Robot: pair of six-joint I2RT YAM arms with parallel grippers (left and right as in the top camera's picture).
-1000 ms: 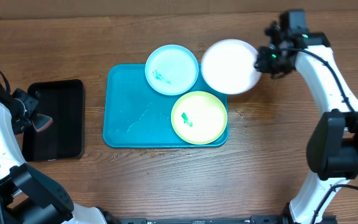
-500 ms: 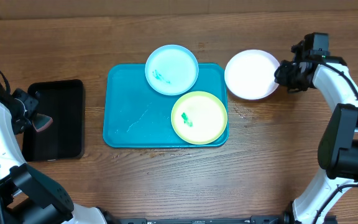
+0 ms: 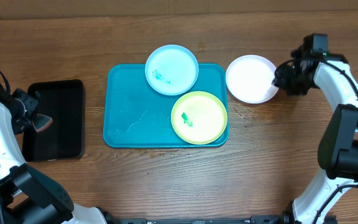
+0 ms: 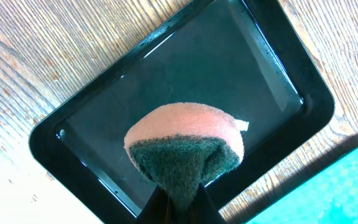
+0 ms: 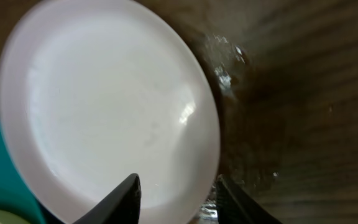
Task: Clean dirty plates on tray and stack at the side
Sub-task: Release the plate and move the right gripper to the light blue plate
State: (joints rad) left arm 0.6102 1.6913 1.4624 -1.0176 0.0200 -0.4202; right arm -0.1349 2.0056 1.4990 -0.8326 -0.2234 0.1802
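The white plate [image 3: 251,78] lies on the wood table just right of the teal tray [image 3: 129,112]; it fills the right wrist view [image 5: 104,112]. My right gripper [image 3: 279,79] is at its right rim, jaws apart astride the rim [image 5: 178,183]. The pale cyan plate [image 3: 171,69] sits on the tray's far edge and the yellow-green plate [image 3: 199,117] on its near right corner, both with green smears. My left gripper [image 3: 38,121] is shut on a pink and green sponge [image 4: 185,143] over the black tray [image 3: 58,118].
The black tray [image 4: 260,68] lies left of the teal tray, whose corner shows in the left wrist view [image 4: 347,180]. Wet spots mark the wood beside the white plate [image 5: 229,56]. Bare wood lies to the right and front of the trays.
My right gripper has carried the white plate rightward off the tray's far right corner and set it on the table. The left arm has not moved.
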